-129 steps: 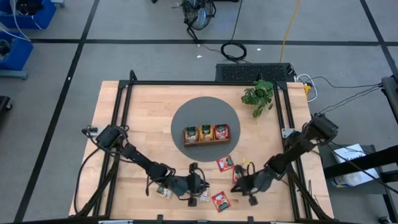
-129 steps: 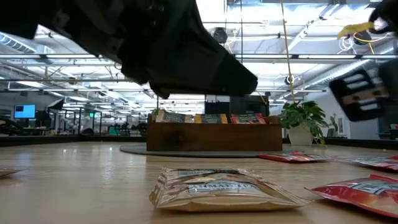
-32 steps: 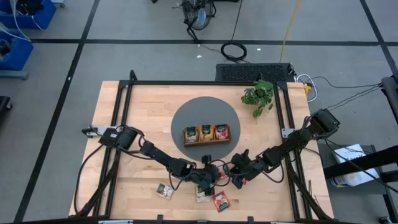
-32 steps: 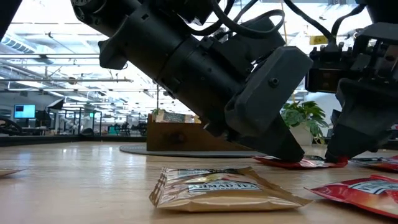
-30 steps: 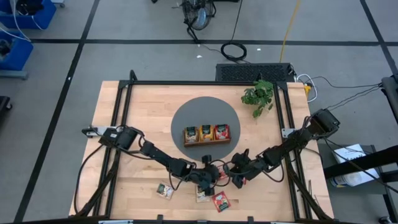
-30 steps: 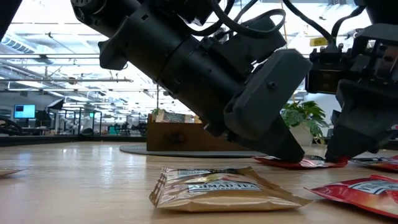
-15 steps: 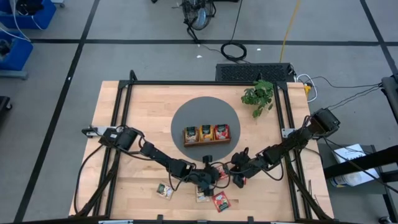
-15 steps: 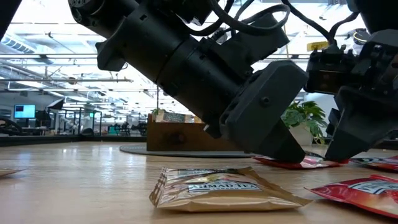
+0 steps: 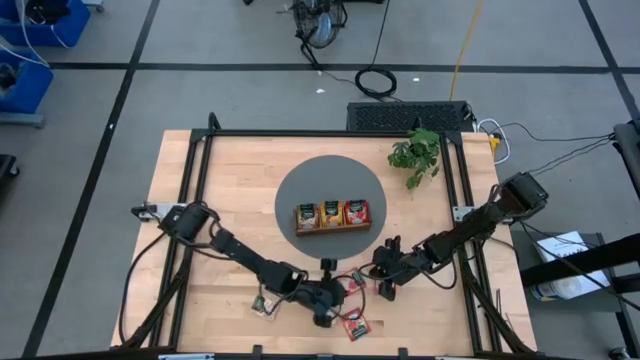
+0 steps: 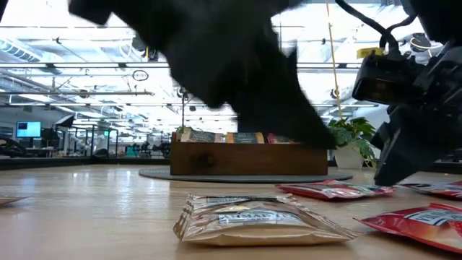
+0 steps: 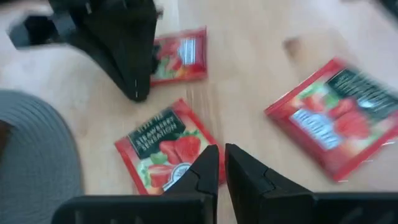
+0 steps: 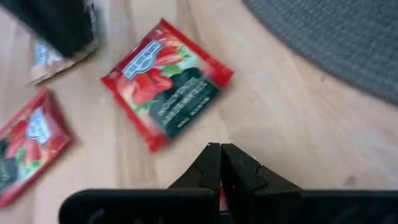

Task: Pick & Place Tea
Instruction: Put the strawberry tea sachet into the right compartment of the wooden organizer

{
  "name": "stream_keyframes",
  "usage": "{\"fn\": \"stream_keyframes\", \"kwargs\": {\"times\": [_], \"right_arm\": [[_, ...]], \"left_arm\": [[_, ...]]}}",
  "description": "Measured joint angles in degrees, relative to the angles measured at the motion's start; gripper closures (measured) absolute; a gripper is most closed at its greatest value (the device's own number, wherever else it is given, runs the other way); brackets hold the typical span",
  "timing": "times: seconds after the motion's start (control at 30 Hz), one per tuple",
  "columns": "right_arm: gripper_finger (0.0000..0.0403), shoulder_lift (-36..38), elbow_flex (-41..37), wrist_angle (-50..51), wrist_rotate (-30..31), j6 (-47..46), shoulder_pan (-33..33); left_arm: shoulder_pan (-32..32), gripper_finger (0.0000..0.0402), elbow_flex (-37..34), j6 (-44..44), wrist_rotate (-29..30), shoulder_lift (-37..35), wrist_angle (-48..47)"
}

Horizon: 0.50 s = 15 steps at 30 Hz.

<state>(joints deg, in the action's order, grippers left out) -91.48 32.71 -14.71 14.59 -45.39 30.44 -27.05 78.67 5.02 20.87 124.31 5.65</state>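
At the left of the loose scatter a pale sachet (image 9: 265,303) lay flat on the bare wood, not yet collected; just beside it the left gripper (image 9: 325,300) hung low over the table, its fingers (image 11: 205,169) drawn almost together with nothing seen between them, so it looked empty-handed; farther back, on the round grey mat (image 9: 300,180), the wooden tray (image 9: 332,228) already carried sachets in all three compartments, beige, orange-yellow and red from left to right, so part of the sorting seemed done; in front of the tray a red sachet (image 9: 352,283) lay between the two grippers, and a second red sachet (image 9: 355,325) lay close to the table's front edge, both flat and apart from the tray; to their right the right gripper (image 9: 383,283) was down at the wood with its fingers closed tight; a sliver of red showed at its tips in the right wrist view, though whether it had truly pinched a sachet could not be told; by my judgement at least three or four sachets were left to place.
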Motion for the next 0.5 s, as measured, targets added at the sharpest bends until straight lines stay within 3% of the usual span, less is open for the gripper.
{"fn": "stream_keyframes", "kwargs": {"times": [0.13,0.37,0.5], "right_arm": [[0.0403,1.86,0.13,0.36,0.11,1.14,-0.17],[0.0402,1.93,0.09,-0.56,-5.51,0.99,-1.46],[0.0388,1.99,0.11,-5.25,-5.75,2.79,-1.12]], "left_arm": [[-1.88,0.0366,0.09,0.30,3.57,-1.38,-1.24],[-2.16,0.0366,0.06,7.91,3.12,-0.40,-5.28],[-0.88,0.0366,0.16,10.65,2.85,0.24,-4.74]]}}
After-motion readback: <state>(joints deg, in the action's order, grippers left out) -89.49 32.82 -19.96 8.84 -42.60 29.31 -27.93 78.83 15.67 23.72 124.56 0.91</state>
